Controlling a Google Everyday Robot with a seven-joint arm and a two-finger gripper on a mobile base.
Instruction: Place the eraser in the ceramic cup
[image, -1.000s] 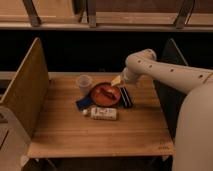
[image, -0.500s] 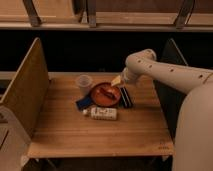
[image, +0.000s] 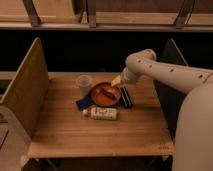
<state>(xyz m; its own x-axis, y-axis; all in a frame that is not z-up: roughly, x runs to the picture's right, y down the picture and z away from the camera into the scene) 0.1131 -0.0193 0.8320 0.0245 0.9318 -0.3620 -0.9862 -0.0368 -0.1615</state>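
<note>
Centre frame, wooden table (image: 100, 136). Gripper (image: 118, 81) hovering by the upper right rim of the red-orange bowl (image: 105, 94); spread or pinched cannot be told. Eraser (image: 125, 97) lying just right of the bowl, below the gripper. Ceramic cup (image: 84, 83) upright at the bowl's upper left. Likely risks: clipping the bowl on descent, or toppling the cup at release.

Light wood desk (image: 100, 137) in dim warm light; tall wooden divider (image: 25, 87) along its left edge; dark divider (image: 172, 55) on the right edge; wooden shelving (image: 120, 20) behind.
</note>
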